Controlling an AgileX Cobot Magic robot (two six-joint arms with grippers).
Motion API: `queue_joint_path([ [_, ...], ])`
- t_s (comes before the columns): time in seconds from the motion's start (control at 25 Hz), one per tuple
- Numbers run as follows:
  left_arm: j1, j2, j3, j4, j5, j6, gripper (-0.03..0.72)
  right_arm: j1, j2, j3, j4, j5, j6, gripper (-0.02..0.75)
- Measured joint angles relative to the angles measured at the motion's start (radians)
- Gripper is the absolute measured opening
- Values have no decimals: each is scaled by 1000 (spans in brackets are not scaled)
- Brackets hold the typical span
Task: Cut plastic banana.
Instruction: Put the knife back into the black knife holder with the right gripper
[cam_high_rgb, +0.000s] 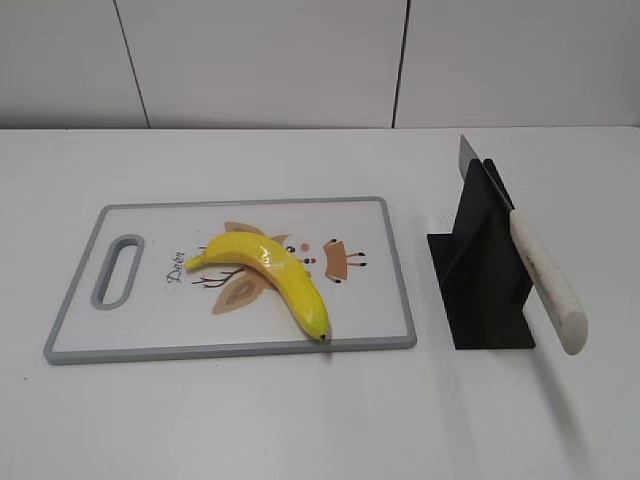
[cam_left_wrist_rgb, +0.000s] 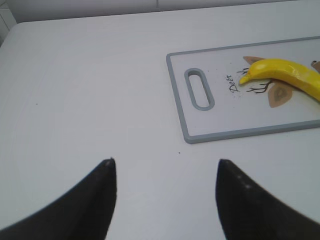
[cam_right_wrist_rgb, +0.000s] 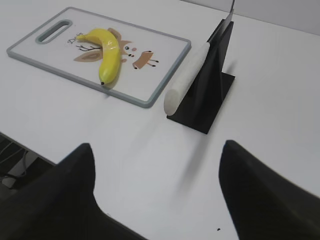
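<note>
At centre left of the exterior frame the banana (cam_high_rgb: 270, 270) lies whole on the cutting board (cam_high_rgb: 370, 215); right of it the knife (cam_high_rgb: 540, 275) rests untouched in its black stand (cam_high_rgb: 480, 290); left gripper (cam_left_wrist_rgb: 165, 172) and right gripper (cam_right_wrist_rgb: 157, 160) gape empty; all remains.
</note>
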Motion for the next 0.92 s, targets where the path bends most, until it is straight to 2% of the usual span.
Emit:
queue_joint_path([
  [0.44,0,0,0,2,0,0,587,-254,0,0,15,-1,0,590],
  [0.92,0,0,0,4,0,0,587,-268,0,0,15,-1,0,590],
])
